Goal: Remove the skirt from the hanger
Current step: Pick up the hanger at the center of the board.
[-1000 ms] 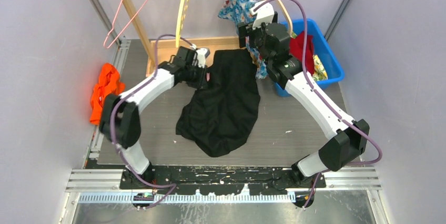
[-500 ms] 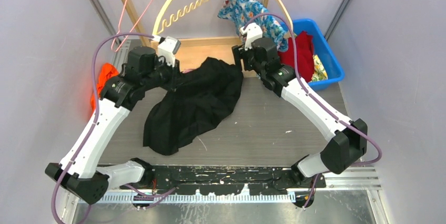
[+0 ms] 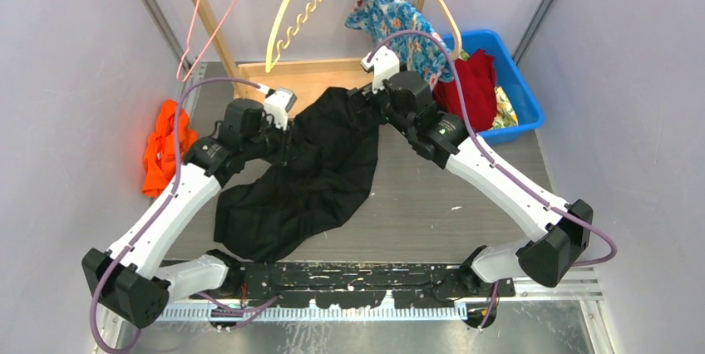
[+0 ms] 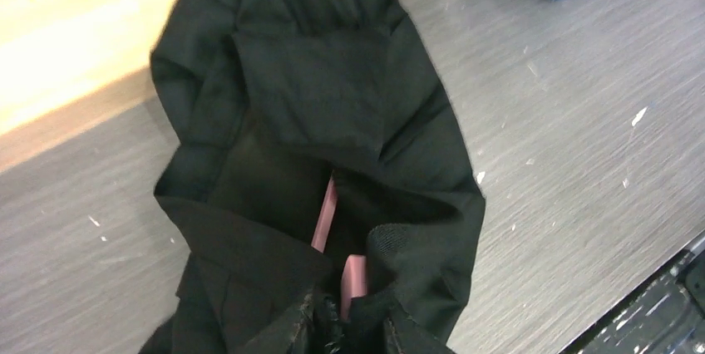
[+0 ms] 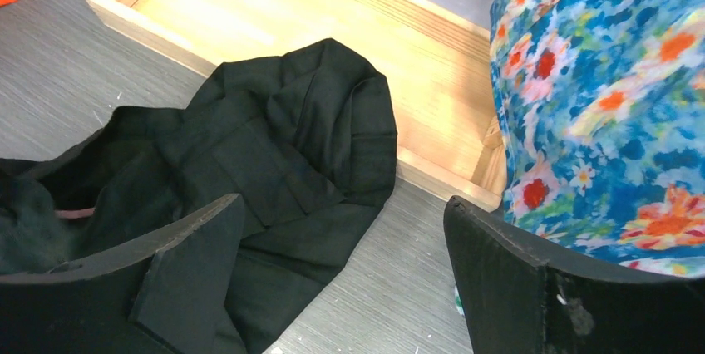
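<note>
Since a second ago the black fabric skirt [image 3: 299, 179] has swung left. It lies slanted on the grey table [image 3: 465, 196], its long axis running from far middle to near-left corner. My left gripper [image 3: 283, 140] pinches it, with a thin pink hanger [image 4: 324, 217] inside. The right gripper [image 5: 342, 204] is spread wide.

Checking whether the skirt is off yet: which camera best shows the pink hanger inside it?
The left wrist view: the pink hanger shows through a gap in the black skirt. The right wrist view shows only a sliver of it; the top view hides it.
</note>
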Motion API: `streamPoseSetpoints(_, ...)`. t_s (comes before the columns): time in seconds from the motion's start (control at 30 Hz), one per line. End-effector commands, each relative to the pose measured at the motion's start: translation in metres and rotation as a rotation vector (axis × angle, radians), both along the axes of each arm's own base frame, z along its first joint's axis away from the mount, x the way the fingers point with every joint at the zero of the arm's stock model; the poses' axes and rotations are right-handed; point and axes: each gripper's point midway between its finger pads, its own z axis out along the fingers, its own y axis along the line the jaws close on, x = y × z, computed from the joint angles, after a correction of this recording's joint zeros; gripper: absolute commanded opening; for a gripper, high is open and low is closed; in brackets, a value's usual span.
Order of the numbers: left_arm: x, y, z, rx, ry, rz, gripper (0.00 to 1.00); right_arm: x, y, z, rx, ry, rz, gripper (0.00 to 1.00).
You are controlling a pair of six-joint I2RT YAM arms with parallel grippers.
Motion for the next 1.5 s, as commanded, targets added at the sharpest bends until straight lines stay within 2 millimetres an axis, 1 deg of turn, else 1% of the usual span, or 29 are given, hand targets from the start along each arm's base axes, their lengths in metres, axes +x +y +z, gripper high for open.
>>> streamPoseSetpoints(0.0, -0.014, -0.003, -0.059, 0.011, 0.161, 0.011, 0.34, 0.0, -0.007, 0.045, 0.065, -0.098, -0.02, 0.95)
streamPoseSetpoints(0.07, -0.02, -0.007, -0.078, 0.004, 0.236, 0.005, 0.37, 0.001, -0.007, 0.044, 0.058, -0.098, -0.02, 0.95)
streamPoseSetpoints(0.13, -0.026, -0.01, -0.097, 0.002, 0.312, 0.014, 0.38, 0.001, -0.007, 0.043, 0.052, -0.102, -0.018, 0.95)
streamPoseSetpoints(0.2, -0.029, -0.006, -0.125, 0.045, 0.392, 0.043, 0.37, 0.003, -0.008, 0.044, 0.047, -0.109, -0.023, 0.95)
streamPoseSetpoints(0.27, -0.03, 0.003, -0.146, 0.099, 0.43, 0.078, 0.37, 0.004, -0.008, 0.045, 0.043, -0.116, -0.024, 0.95)
streamPoseSetpoints(0.33, -0.028, 0.009, -0.155, 0.134, 0.43, 0.099, 0.36, 0.005, -0.009, 0.044, 0.035, -0.12, -0.028, 0.96)
streamPoseSetpoints(0.43, -0.019, 0.01, -0.147, 0.148, 0.391, 0.104, 0.41, 0.007, -0.01, 0.043, 0.02, -0.128, -0.034, 0.96)
streamPoseSetpoints(0.47, -0.016, 0.01, -0.145, 0.155, 0.384, 0.101, 0.32, 0.008, -0.009, 0.043, 0.02, -0.131, -0.034, 0.96)
streamPoseSetpoints(0.5, -0.014, 0.011, -0.143, 0.166, 0.383, 0.093, 0.09, 0.009, -0.009, 0.041, 0.017, -0.131, -0.034, 0.96)
streamPoseSetpoints(0.53, -0.012, 0.009, -0.138, 0.169, 0.379, 0.081, 0.01, 0.011, -0.008, 0.039, 0.015, -0.129, -0.036, 0.96)
streamPoseSetpoints(0.6, -0.003, 0.002, -0.112, 0.149, 0.327, 0.05, 0.0, 0.014, -0.006, 0.038, 0.012, -0.125, -0.04, 0.95)
streamPoseSetpoints(0.67, 0.008, 0.004, -0.079, 0.146, 0.244, 0.053, 0.0, 0.016, -0.003, 0.035, 0.018, -0.118, -0.044, 0.95)
streamPoseSetpoints(0.7, 0.013, 0.006, -0.061, 0.152, 0.197, 0.061, 0.0, 0.017, -0.002, 0.036, 0.022, -0.119, -0.044, 0.94)
streamPoseSetpoints(0.8, 0.026, 0.019, -0.003, 0.167, 0.045, 0.106, 0.0, 0.021, 0.002, 0.027, 0.002, -0.105, -0.039, 0.93)
streamPoseSetpoints(0.83, 0.029, 0.022, 0.02, 0.159, -0.014, 0.117, 0.0, 0.023, 0.003, 0.026, -0.003, -0.102, -0.037, 0.92)
streamPoseSetpoints(0.87, 0.03, 0.024, 0.05, 0.127, -0.089, 0.13, 0.0, 0.025, 0.004, 0.024, -0.011, -0.099, -0.037, 0.92)
streamPoseSetpoints(0.9, 0.025, 0.027, 0.075, 0.107, -0.136, 0.132, 0.0, 0.026, 0.005, 0.023, -0.017, -0.098, -0.033, 0.92)
streamPoseSetpoints(0.97, 0.016, 0.023, 0.12, 0.05, -0.228, 0.082, 0.0, 0.027, 0.007, 0.022, -0.022, -0.096, -0.027, 0.92)
streamPoseSetpoints(1.03, 0.004, 0.018, 0.154, 0.003, -0.304, 0.016, 0.0, 0.027, 0.008, 0.022, -0.023, -0.094, -0.022, 0.92)
streamPoseSetpoints(1.07, -0.003, 0.015, 0.165, -0.018, -0.33, -0.023, 0.0, 0.028, 0.009, 0.022, -0.025, -0.092, -0.022, 0.94)
streamPoseSetpoints(1.13, -0.01, 0.011, 0.18, -0.052, -0.377, -0.059, 0.0, 0.03, 0.007, 0.023, -0.027, -0.098, -0.036, 0.98)
streamPoseSetpoints(1.2, -0.012, 0.01, 0.18, -0.068, -0.393, -0.067, 0.0, 0.029, 0.007, 0.028, -0.025, -0.112, -0.033, 1.0)
streamPoseSetpoints(1.23, -0.013, 0.009, 0.175, -0.073, -0.381, -0.066, 0.0, 0.029, 0.007, 0.031, -0.021, -0.117, -0.03, 0.99)
streamPoseSetpoints(1.3, -0.013, 0.006, 0.155, -0.068, -0.33, -0.079, 0.0, 0.029, 0.006, 0.04, -0.014, -0.13, -0.03, 0.99)
streamPoseSetpoints(1.47, -0.007, -0.001, 0.114, -0.061, -0.264, -0.084, 0.0, 0.024, 0.008, 0.073, 0.054, -0.153, -0.027, 0.99)
